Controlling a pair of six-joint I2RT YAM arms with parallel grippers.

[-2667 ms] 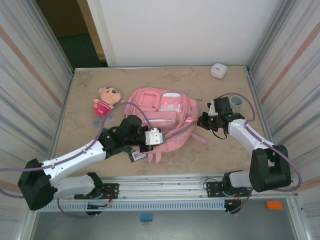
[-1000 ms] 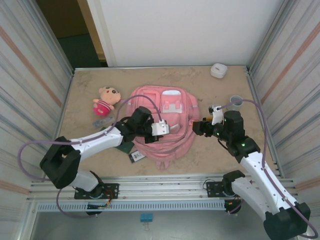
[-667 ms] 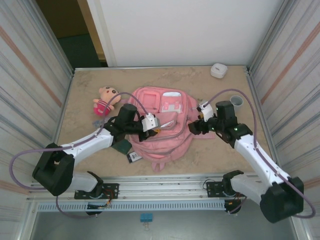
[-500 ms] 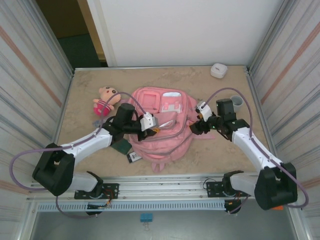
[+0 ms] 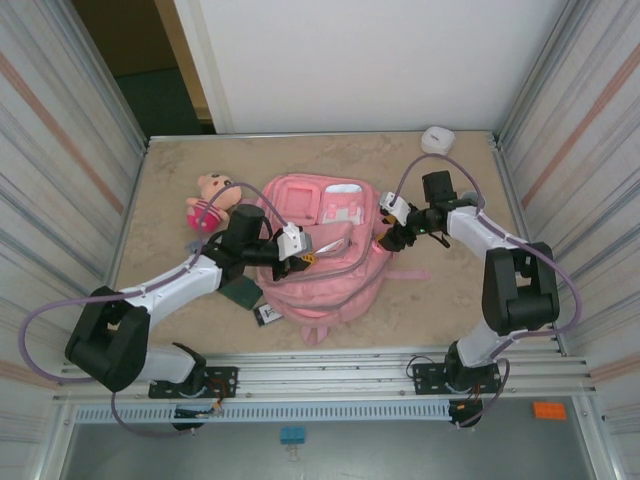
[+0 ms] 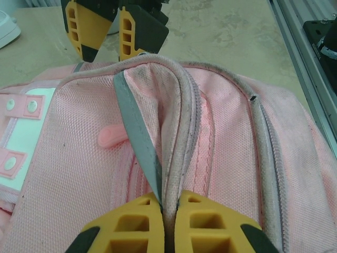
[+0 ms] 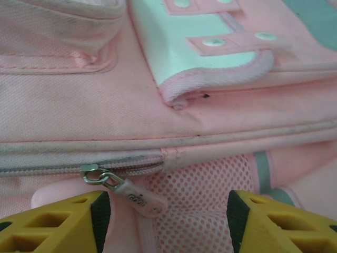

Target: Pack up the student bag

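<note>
My right arm has swung in over the last second. It was hanging back off the near right corner of the student bag (image 5: 330, 275); now my right tool (image 7: 168, 211) is low against the bag's right flank, and its jaws have opened on the way. They are still apart and hold nothing. From the right wrist I see the silver slider and its pale pink zipper pull (image 7: 130, 195) lying between my two fingers, closer to the left one, over the mesh side pocket (image 7: 200, 190).

My left tool (image 6: 168, 203) has not let go. It stays clamped tight on the grey-trimmed rim (image 6: 138, 134) of a front pocket, pinching the fabric into a raised ridge. It has drawn back a little toward the plush doll (image 5: 212, 200), and the bag has shifted with it.

The bag lies flat in the middle of the tabletop (image 5: 440, 315), front pockets and white patch (image 7: 210, 45) facing up, with the doll just beside its far left corner.

I read this as the opening step, not packing yet. One tool anchors the rim so the bag cannot slide, and the other is lined up to take the pull. The zip looks mostly shut from here, so nothing can go in until it runs open. The pull is small and lies slantwise, so my fingers could close on mesh instead.
</note>
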